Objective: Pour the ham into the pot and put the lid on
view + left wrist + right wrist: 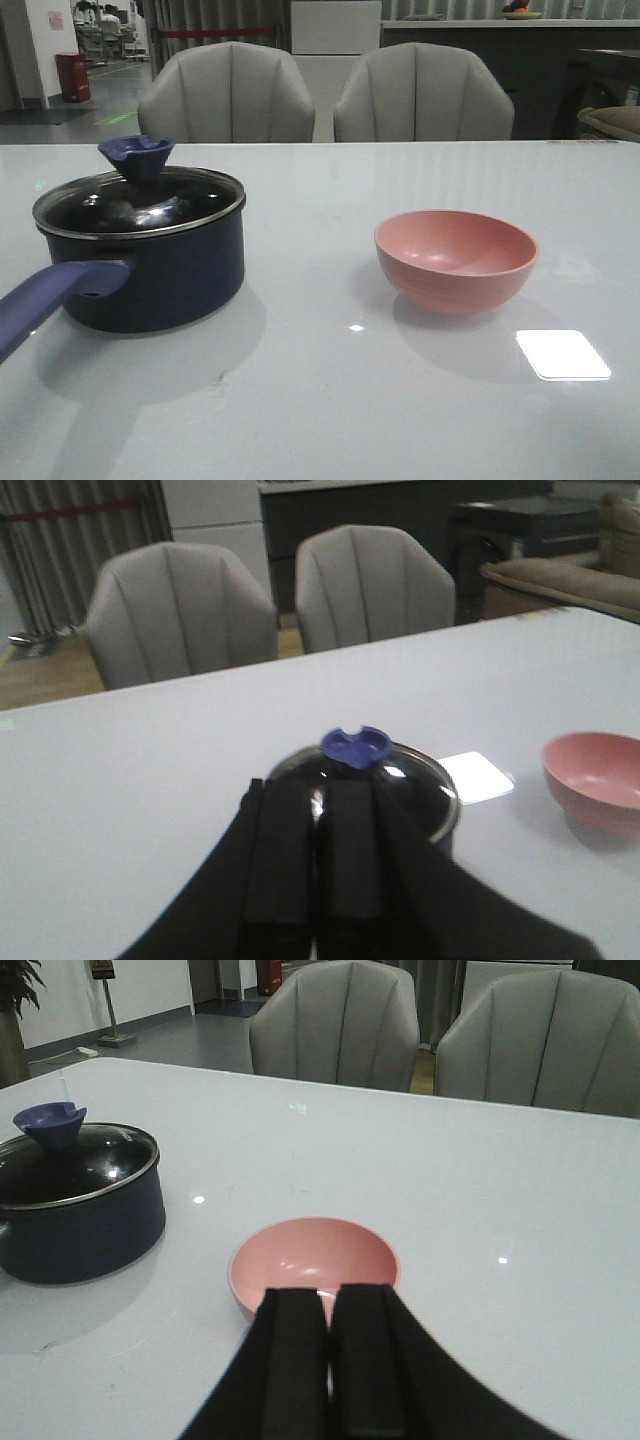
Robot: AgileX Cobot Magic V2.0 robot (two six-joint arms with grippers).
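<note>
Over on the left, the pot (150, 265) sits on the table (320, 400), dark navy with its long blue-purple handle (50, 300) running out toward the near left edge. And look at that: the lid (140, 205) is already seated on it, silver rim square on the pot's rim all the way round, flared blue knob (137, 157) standing up in the middle. Through the glass it's all dark reflections, so I can't make out the ham in there.

The left tool (318, 860) hangs in front of and above the pot in its wrist view, fingers pressed close together, nothing between them, clear of the knob.

Moving right, the pink bowl (456, 260) stands upright, well apart from the pot, and it shows only bare pink inside; no orange piece in any view. The right tool (330, 1360) hovers just on the near side of that bowl, fingers drawn narrow too, gripping nothing.

My read: with the bowl empty and the lid down, the pour and the cover look done, and we're at the close of the task. All that's left, I'd say, is for both arms to keep clear without nudging that handle or knob.
</note>
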